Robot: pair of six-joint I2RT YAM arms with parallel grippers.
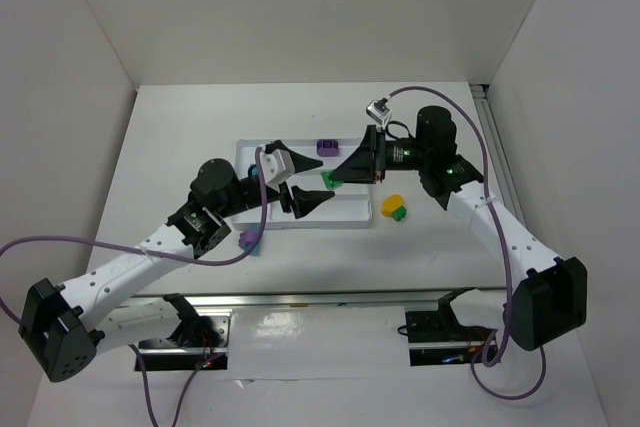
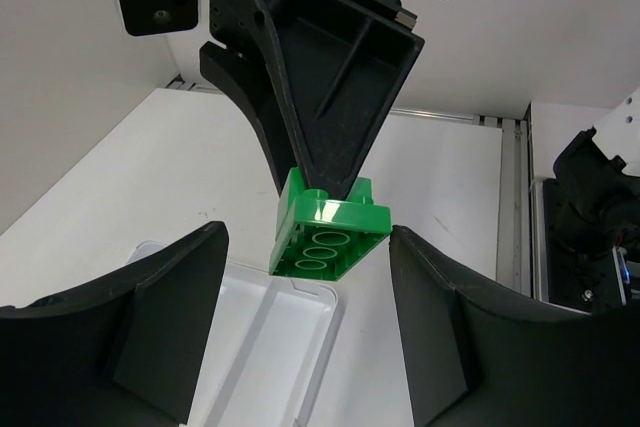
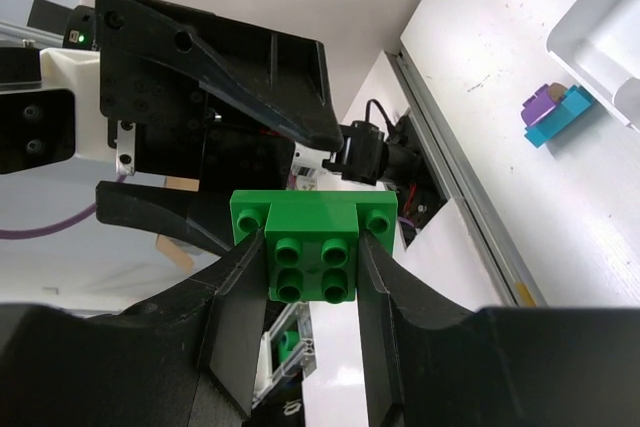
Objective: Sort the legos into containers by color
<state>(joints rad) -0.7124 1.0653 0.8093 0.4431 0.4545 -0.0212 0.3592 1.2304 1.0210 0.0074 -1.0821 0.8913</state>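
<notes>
Right end effector (image 3: 312, 267): both fingers clamped on the sides of a green brick (image 3: 312, 237), studs facing the wrist camera. In the top view this brick sits at centre frame, over the right half of the tray (image 1: 350, 209). In the left wrist view it appears lifted off the tray's corner. I cannot tell which compartment lies under it.

Left end effector (image 2: 305, 242): fingers wide apart and holding nothing. One finger is at the lower left and one at the lower right of its wrist view, and the held green brick is between them without touching either. The two end effectors face each other tip to tip over the tray.

Count, top view:
- Trays: 1, white, centre of the desk (image 1: 180, 147), partly covered by both arms.
- Green: 2. One is held as above. A second green brick (image 1: 400, 214) is on the desk just right of the tray.
- Yellow: 1. The yellow brick (image 1: 391, 203) is on the desk, touching the second green brick on its upper left.
- Purple: 2. One purple brick (image 1: 326, 146) is inside the tray, in the strip along its upper edge. A second purple brick (image 1: 244, 239) is on the desk just below the tray's lower left corner.
- Teal: 2. One teal brick is inside the tray at its left, partly hidden by the left arm. The other is against the second purple brick. The pair also shows at the upper right of the right wrist view.

Bricks in the tray: 2. Bricks on the desk: 4. Bricks held: 1.
</notes>
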